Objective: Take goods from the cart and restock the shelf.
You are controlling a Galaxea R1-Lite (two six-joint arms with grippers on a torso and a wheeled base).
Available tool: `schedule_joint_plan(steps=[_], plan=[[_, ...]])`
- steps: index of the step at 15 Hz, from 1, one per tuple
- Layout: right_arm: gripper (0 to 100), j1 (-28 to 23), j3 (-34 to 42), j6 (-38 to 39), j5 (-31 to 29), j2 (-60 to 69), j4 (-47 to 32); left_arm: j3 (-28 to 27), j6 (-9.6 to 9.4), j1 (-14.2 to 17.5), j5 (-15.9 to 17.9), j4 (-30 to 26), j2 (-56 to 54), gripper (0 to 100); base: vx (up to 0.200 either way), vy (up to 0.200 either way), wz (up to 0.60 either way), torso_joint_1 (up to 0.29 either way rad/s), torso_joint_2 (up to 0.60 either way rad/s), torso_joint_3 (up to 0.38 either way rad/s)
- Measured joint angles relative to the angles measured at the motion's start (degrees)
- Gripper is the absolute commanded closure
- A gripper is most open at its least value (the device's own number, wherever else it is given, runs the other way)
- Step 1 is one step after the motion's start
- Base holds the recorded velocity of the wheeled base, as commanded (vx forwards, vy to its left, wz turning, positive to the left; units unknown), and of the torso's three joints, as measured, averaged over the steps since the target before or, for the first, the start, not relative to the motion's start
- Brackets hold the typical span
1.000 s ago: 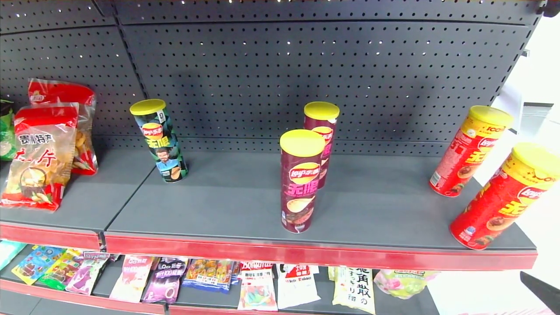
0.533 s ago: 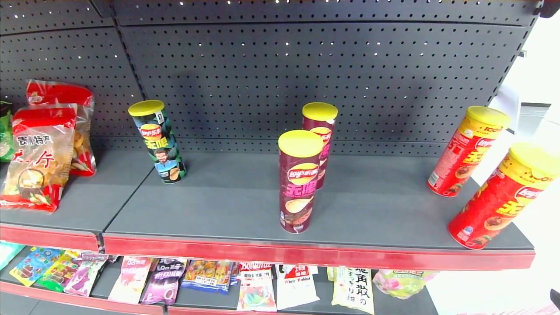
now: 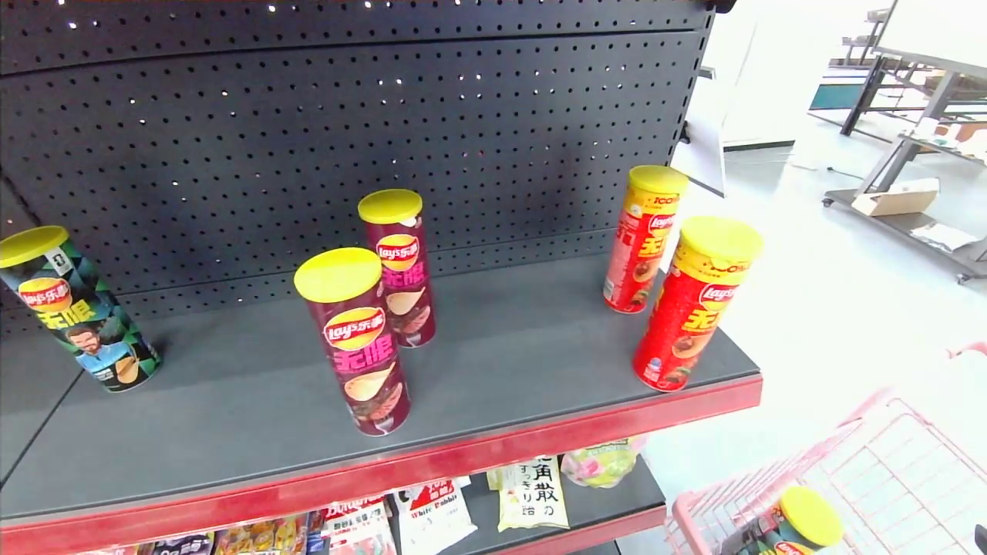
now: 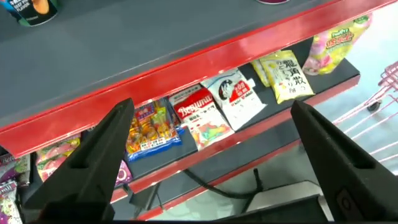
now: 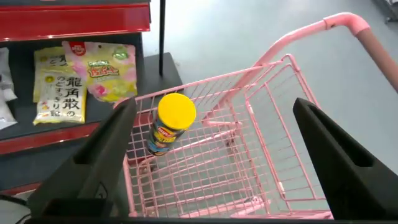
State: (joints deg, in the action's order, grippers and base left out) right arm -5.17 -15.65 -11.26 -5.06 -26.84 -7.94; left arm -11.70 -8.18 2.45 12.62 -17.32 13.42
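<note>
A pink wire cart (image 3: 871, 455) stands at the lower right, beside the shelf's end. One chip can with a yellow lid (image 3: 806, 524) stands upright in it. On the grey shelf board with a red front edge (image 3: 478, 451) stand a green-black can (image 3: 77, 316), two maroon cans (image 3: 358, 343) (image 3: 397, 266) and two red cans (image 3: 644, 239) (image 3: 694, 304). My right gripper (image 5: 214, 102) hangs open above the cart (image 5: 298, 37), with the can (image 5: 171, 124) below and between its fingers. My left gripper (image 4: 212, 104) is open and empty in front of the shelf's red edge (image 4: 186, 53).
Flat snack packs (image 3: 528, 493) lie on the lower shelf under the cans. A perforated dark back panel (image 3: 347, 131) closes the shelf behind. Open floor lies to the right, with a metal rack (image 3: 910, 177) far off.
The head camera has swung to the right, bringing the shelf's right end and the pink cart into view. The cans on the shelf stand as before.
</note>
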Motion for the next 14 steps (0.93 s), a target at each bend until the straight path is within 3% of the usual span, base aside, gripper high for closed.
schedule_joint_plan(steps=[2,6,10,14], plan=[[0,0.02,0.77,0.46,0.28,0.72,0.39,-0.56,0.04,-0.06,-0.11,1.04,1.99,0,0.000,0.000,0.00,0.000,0.00,0.000],[0,0.73,5.24,3.57,4.71,9.29,0.96,-1.35,0.82,-0.02,0.22,9.97,12.26,0,0.000,0.000,0.00,0.000,0.00,0.000],[0,1.15,10.01,5.61,8.73,18.97,0.91,-4.39,1.38,-0.59,4.18,15.06,25.99,0,0.000,0.000,0.00,0.000,0.00,0.000],[0,1.27,11.33,4.43,7.84,21.14,2.13,-10.68,6.18,-4.01,3.55,20.19,38.84,0,0.000,0.000,0.00,0.000,0.00,0.000]])
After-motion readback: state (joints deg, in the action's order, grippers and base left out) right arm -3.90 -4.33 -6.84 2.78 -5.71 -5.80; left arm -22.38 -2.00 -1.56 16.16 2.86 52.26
